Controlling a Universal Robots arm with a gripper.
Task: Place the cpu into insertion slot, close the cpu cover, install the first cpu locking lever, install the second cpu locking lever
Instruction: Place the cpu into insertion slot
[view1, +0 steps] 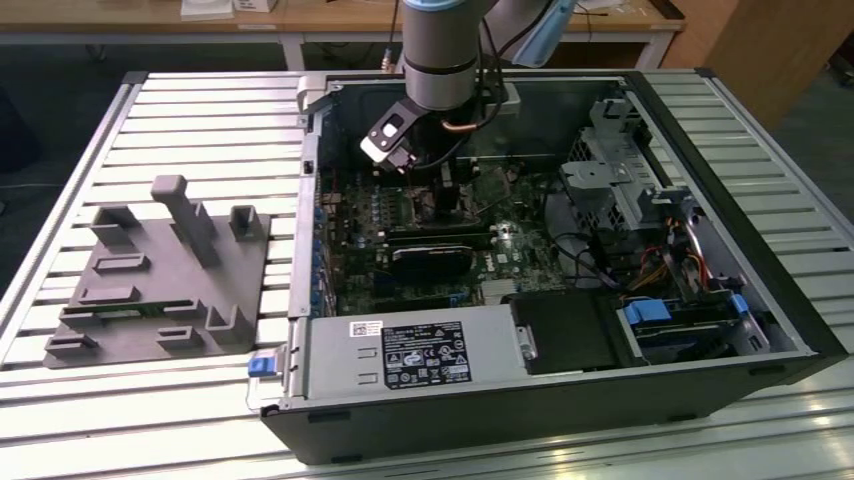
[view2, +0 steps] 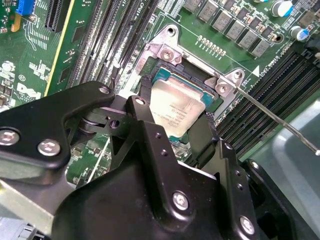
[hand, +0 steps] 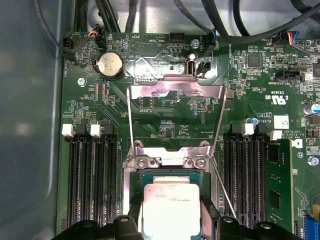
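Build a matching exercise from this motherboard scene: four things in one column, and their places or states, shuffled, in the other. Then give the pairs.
Things
1. cpu
2. cpu cover
3. locking lever
4. coin battery

States
A. swung up and open, with the board visible through its opening
B. round and silver, seated on the motherboard
C. gripped by the gripper at the insertion slot
D. thin metal rod angling away from the socket

Pairs: 1-C; 2-A; 3-D; 4-B
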